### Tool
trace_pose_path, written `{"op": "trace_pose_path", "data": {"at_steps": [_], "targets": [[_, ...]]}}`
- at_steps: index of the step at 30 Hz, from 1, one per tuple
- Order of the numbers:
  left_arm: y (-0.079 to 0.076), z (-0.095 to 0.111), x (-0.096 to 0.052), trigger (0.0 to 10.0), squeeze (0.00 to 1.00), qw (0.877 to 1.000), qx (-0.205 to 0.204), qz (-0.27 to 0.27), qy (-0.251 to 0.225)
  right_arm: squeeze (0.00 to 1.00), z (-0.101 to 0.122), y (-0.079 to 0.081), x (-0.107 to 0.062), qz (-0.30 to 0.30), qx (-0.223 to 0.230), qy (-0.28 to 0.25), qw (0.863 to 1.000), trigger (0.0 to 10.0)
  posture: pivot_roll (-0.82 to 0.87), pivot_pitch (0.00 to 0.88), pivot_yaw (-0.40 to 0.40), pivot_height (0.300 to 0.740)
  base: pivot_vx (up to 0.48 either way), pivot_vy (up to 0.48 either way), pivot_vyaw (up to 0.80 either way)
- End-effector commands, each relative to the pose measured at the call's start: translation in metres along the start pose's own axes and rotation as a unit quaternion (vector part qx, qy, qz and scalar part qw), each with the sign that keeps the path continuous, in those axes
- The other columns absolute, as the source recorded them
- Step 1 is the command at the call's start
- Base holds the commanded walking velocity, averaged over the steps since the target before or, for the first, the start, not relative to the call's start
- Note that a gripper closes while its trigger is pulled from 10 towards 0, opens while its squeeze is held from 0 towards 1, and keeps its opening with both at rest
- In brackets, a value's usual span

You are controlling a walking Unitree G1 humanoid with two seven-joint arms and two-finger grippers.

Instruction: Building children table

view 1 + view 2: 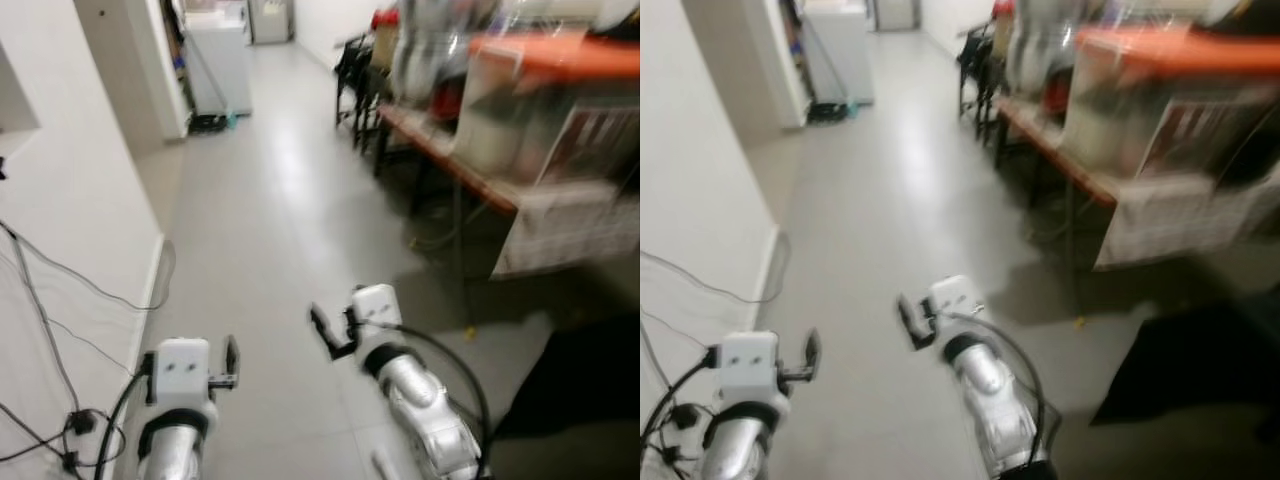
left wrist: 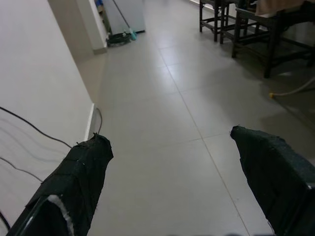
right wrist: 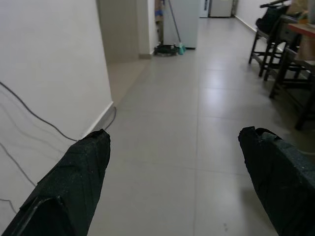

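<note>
I stand in a long tiled corridor with both silver arms held out low in front of me. My left gripper [image 2: 170, 147] is open, its two black fingers [image 2: 74, 182] wide apart over bare floor. My right gripper [image 3: 174, 147] is open too, with nothing between its fingers [image 3: 74, 177]. In the head views the left gripper [image 1: 230, 360] is near the left wall and the right gripper [image 1: 330, 335] is over the middle of the floor. No table parts can be made out.
A long dark table [image 1: 450, 160] piled with blurred things runs along the right, with dark chairs [image 1: 360, 80] beyond it. Cables [image 1: 60, 420] hang on the white left wall. A white appliance [image 1: 220, 60] and a mop stand at the far end.
</note>
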State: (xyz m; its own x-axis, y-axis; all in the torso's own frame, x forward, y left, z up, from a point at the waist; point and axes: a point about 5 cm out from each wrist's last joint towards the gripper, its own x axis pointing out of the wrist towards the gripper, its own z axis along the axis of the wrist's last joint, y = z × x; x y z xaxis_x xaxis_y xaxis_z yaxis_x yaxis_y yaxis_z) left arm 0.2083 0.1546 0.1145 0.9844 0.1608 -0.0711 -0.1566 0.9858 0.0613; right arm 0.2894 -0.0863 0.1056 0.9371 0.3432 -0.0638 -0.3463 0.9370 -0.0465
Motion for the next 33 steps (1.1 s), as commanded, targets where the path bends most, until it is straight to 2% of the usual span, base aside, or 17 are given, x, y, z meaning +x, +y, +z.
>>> {"op": "trace_pose_path", "data": {"at_steps": [1, 25, 33], "targets": [[0.0037, -0.0019, -0.0006, 10.0, 0.00, 1.000, 0.001, 0.009, 0.005, 0.00, -0.0007, 0.0076, 0.0012, 0.011, 0.005, 0.003, 1.000, 10.0, -0.01, 0.000, 0.003, 0.740, 0.000, 0.000, 0.00], [0.0040, -0.0041, -0.0004, 10.0, 0.00, 1.000, 0.001, 0.011, 0.009, 0.00, -0.0011, 0.0087, 0.0008, 0.019, 0.007, -0.001, 1.000, 10.0, -0.02, 0.000, 0.008, 0.740, 0.000, 0.000, 0.00], [0.0039, -0.0038, -0.0004, 10.0, 0.00, 1.000, 0.000, 0.010, 0.009, 0.00, 0.0002, 0.0114, 0.0004, 0.027, -0.006, -0.004, 1.000, 10.0, -0.02, 0.000, 0.008, 0.740, 0.000, 0.000, 0.80]]}}
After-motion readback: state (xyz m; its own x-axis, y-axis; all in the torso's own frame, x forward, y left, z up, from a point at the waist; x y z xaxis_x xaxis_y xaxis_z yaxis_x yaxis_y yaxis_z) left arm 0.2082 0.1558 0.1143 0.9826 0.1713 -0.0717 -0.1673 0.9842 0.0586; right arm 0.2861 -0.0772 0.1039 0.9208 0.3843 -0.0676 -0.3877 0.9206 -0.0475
